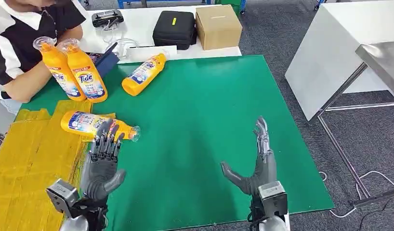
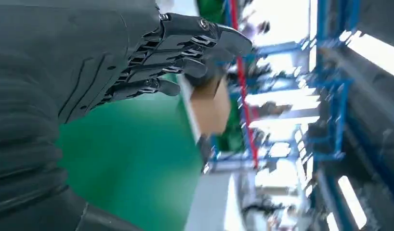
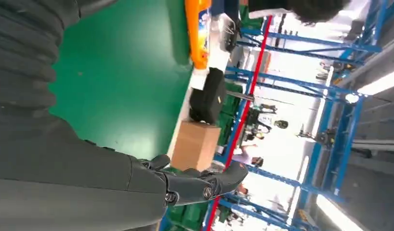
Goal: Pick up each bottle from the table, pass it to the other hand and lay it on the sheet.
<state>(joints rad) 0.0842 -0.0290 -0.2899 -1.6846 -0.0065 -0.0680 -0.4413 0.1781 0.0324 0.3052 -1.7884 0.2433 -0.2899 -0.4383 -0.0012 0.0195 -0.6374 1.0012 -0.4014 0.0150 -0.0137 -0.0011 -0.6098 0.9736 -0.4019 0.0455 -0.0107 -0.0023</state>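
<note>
An orange Tide bottle [image 1: 91,124] lies on its side at the edge of the yellow sheet [image 1: 26,154], cap toward the green mat [image 1: 204,120]. My left hand [image 1: 102,161] hovers just in front of it, fingers spread, holding nothing. My right hand [image 1: 256,163] is raised over the mat's front right, fingers straight and apart, empty. A second bottle [image 1: 143,73] lies farther back on the mat. Two more bottles [image 1: 84,77] stand upright in front of a person at the back left. In the left wrist view my left hand [image 2: 151,53] is over the mat. The right wrist view shows my right hand [image 3: 195,185] and an orange bottle [image 3: 197,31].
A person [image 1: 21,43] sits at the back left corner. Behind the mat stand a black case [image 1: 174,29] and a cardboard box [image 1: 217,26] on a white table. A white table [image 1: 339,53] and a metal one [image 1: 383,62] stand to the right.
</note>
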